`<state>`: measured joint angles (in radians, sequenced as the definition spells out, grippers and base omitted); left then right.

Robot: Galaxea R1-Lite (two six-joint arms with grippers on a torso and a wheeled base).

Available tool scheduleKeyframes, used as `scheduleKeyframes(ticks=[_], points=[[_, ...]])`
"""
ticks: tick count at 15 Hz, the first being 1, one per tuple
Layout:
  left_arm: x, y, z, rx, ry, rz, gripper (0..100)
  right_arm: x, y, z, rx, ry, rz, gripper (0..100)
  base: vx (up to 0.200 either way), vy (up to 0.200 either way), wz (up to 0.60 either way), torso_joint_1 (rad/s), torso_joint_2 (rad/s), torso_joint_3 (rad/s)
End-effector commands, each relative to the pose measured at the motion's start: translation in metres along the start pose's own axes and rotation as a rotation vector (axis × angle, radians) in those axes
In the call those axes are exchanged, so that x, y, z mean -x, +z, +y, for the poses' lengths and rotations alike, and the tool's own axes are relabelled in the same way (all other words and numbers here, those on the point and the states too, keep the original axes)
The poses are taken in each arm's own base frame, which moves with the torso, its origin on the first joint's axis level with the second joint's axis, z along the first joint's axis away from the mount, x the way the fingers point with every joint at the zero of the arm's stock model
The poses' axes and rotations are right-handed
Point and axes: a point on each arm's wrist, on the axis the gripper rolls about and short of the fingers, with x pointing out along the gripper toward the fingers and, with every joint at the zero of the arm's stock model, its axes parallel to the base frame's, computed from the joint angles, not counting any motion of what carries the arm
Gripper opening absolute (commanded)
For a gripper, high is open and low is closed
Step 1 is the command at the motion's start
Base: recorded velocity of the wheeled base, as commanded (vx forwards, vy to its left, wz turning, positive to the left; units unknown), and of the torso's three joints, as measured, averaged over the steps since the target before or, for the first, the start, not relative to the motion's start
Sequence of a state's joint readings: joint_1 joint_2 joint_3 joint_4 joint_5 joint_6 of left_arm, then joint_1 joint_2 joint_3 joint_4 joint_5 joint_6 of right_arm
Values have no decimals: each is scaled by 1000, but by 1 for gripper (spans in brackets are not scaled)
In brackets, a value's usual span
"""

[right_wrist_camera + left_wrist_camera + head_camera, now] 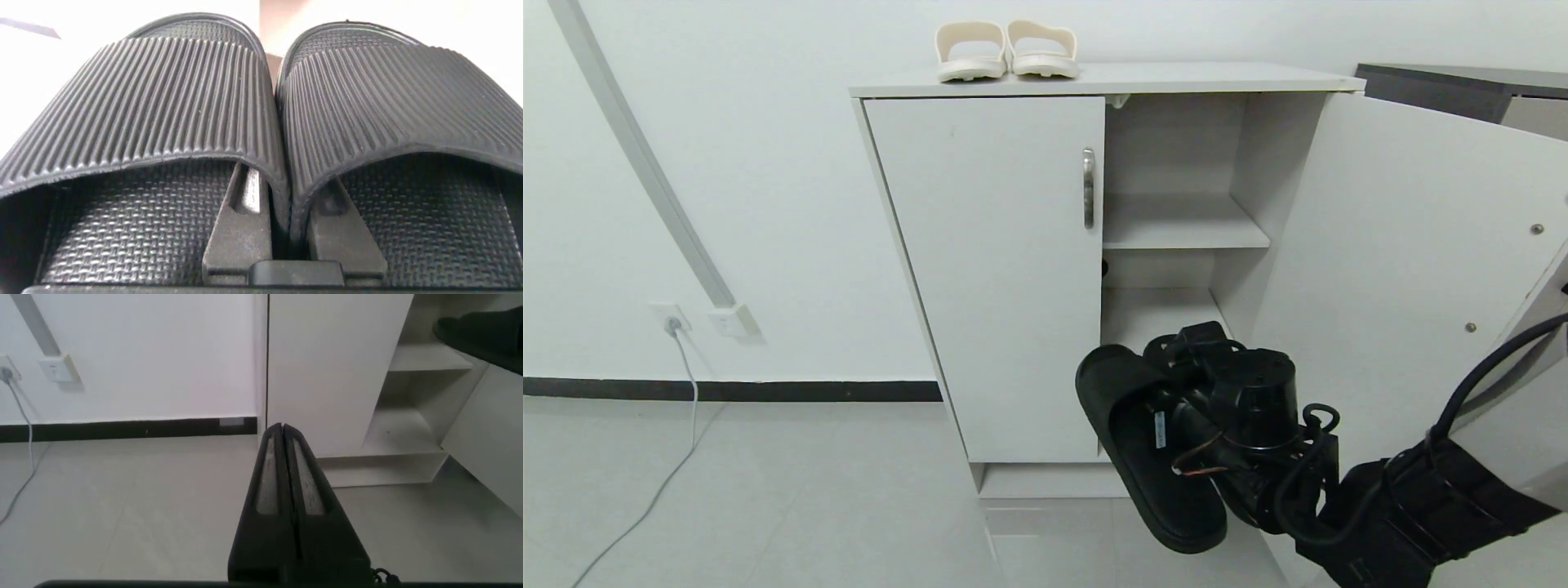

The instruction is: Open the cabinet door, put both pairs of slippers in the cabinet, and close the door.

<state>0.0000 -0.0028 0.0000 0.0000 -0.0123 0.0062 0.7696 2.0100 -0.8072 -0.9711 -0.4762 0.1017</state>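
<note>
Right gripper (288, 233) is clamped on the black slippers (1147, 453). It pinches the two inner side walls together, one finger under each strap. The pair hangs tilted in the air at 5 o'clock in the head view, toe ends away from the wrist, just in front of the cabinet (890, 204) opening and not yet inside. Left gripper (282, 482) is pressed closed on nothing, low over the floor (147, 506), well apart from the pair.

Right door (1405, 269) is swung wide open at 3 o'clock, with the right arm just beside it. Left door (988, 278) is closed. Lower shelf (1156, 314) sits at 12 o'clock from the pair, upper shelf (1176, 233) above that. Cream slippers (1006, 53) lie side by side on the cabinet top (1217, 79) at 12 o'clock, not yet handled.

Risks:
- The grip is only a pinch on soft walls, so one slipper may twist or slide out on the push in.
- The tilted pair sits close to the left door's edge, so a sole could catch that edge or the shelf front and get knocked loose.
- The arm is close to the open door, and a bump could swing it.
- Only half the cabinet is open, so a skewed entry likely jams.
</note>
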Motion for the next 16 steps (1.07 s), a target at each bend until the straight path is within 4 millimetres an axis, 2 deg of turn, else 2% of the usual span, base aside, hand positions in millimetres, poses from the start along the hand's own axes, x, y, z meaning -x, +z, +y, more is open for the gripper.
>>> scheduleKeyframes(ticks=[1, 3, 6, 10, 16], points=[[0, 0, 0, 0, 0, 3, 0, -2, 11, 15, -11, -18, -27, 0, 0, 0, 0, 0, 0, 0], [0, 0, 0, -1, 0, 1, 0, -13, 13, 30, -67, -109, -44, 0, 0, -100, 0, -1, 4, 1], [0, 0, 0, -1, 0, 1, 0, -23, 8, 27, -71, -181, -23, 0, 0, -200, 0, 1, 1, -1], [0, 0, 0, -1, 0, 1, 0, -26, 4, 25, -66, -214, -18, 0, 0, -200, 0, 4, -2, 4], [0, 0, 0, -1, 0, 1, 0, -33, -3, 19, -56, -238, -1, 0, 0, 0, 0, 0, 0, 0]])
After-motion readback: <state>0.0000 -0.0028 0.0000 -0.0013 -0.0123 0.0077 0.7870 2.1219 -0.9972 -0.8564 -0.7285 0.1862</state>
